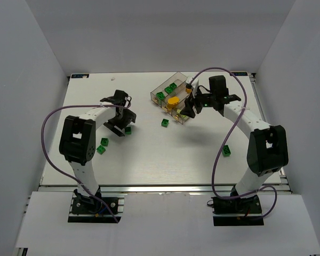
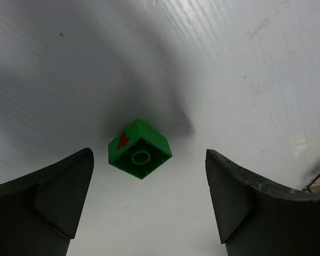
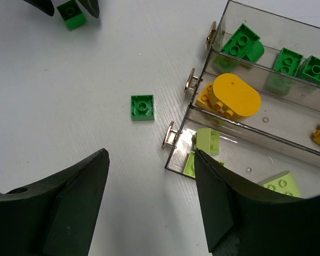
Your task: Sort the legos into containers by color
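Note:
My left gripper is open low over the table, with a green lego lying tipped over just past its fingertips, nearer the left finger. In the top view that gripper sits left of centre. My right gripper is open and empty at the near end of the clear containers. Their bins hold green legos, a yellow rounded piece and pale yellow-green legos. A flat green lego lies on the table just beyond the right fingers.
Two green legos lie near the left arm's elbow. Another green lego lies beside the right arm. The containers stand at an angle at the back centre. White walls enclose the table on three sides.

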`<action>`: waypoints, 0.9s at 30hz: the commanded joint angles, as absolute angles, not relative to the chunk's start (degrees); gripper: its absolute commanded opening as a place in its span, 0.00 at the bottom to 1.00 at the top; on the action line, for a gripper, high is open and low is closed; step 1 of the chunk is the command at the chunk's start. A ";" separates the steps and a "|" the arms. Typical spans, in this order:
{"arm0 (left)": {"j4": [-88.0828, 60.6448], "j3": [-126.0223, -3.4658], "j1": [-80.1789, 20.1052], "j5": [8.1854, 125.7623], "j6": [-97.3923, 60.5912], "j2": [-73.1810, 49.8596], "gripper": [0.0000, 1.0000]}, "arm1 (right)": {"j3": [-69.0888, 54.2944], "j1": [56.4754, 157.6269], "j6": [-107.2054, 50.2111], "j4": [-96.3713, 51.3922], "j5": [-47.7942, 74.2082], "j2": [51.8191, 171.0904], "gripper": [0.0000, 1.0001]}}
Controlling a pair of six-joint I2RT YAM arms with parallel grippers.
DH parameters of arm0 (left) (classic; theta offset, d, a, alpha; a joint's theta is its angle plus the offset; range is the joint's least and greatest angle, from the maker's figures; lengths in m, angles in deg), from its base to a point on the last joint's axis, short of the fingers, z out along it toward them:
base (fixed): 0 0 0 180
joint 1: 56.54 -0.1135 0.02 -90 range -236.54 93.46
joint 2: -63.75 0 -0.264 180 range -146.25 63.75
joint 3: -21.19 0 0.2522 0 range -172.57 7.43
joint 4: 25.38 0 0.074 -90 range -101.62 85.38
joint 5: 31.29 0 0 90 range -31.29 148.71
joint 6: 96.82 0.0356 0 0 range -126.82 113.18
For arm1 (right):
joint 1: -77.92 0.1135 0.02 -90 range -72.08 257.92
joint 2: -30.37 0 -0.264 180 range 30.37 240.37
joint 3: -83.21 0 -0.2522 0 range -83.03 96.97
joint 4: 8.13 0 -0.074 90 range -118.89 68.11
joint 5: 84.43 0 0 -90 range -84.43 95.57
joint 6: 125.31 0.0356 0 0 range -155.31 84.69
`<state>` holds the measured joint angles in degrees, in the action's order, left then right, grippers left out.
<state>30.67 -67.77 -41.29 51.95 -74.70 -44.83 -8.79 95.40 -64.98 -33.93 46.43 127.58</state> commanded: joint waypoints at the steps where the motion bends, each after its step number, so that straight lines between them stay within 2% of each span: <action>1: 33.12 -68.69 -41.24 51.24 -75.29 -45.06 0.94 | -9.03 94.54 -64.40 -32.97 46.61 125.03 0.70; 9: 32.77 -69.21 -41.24 50.63 -75.81 -46.64 0.83 | -8.94 94.36 -64.23 -32.79 47.05 125.21 0.70; 10: 32.77 -69.48 -41.24 50.45 -75.99 -46.91 0.79 | -9.03 94.27 -64.23 -32.79 46.96 125.12 0.70; 15: 32.16 -70.01 -41.24 50.89 -76.17 -47.87 0.72 | -9.29 94.27 -64.40 -32.88 46.88 124.77 0.70; 20: 31.19 -69.92 -41.24 52.29 -75.73 -47.62 0.56 | -9.64 94.01 -64.49 -33.06 46.87 124.33 0.70; 23: 30.49 -70.09 -41.24 53.08 -74.42 -46.65 0.43 | -9.91 93.83 -64.67 -33.23 46.96 124.07 0.70; 27: 28.38 -72.02 -40.98 55.45 -67.83 -44.45 0.34 | -9.64 93.39 -63.88 -32.88 46.87 123.45 0.67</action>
